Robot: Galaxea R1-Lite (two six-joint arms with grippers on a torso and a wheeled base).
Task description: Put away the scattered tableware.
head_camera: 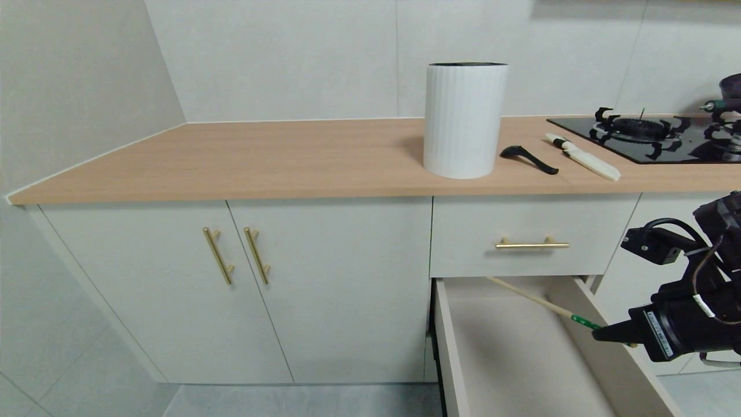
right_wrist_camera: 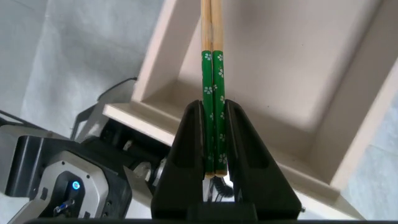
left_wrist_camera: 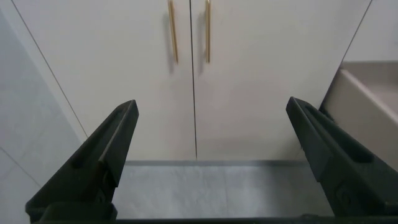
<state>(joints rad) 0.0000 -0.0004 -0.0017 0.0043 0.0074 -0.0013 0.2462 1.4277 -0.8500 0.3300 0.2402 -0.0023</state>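
Observation:
My right gripper [head_camera: 602,333] is shut on a pair of wooden chopsticks [head_camera: 541,302] with green patterned ends, holding them over the open lower drawer [head_camera: 521,353]. Their tips slant toward the drawer's back left. In the right wrist view the chopsticks [right_wrist_camera: 211,74] run straight out between the fingers [right_wrist_camera: 186,149] above the drawer's pale floor [right_wrist_camera: 280,68]. On the countertop lie a black spoon [head_camera: 528,158] and a white knife [head_camera: 582,156], right of a tall white ribbed container [head_camera: 463,119]. My left gripper [left_wrist_camera: 211,158] is open, facing the cabinet doors [left_wrist_camera: 193,74] low near the floor.
A black gas hob [head_camera: 648,136] sits at the counter's right end. A closed drawer with a gold handle [head_camera: 531,245] is above the open one. Double cabinet doors with gold handles [head_camera: 234,255] stand to the left. The wooden countertop [head_camera: 260,159] is bare on its left.

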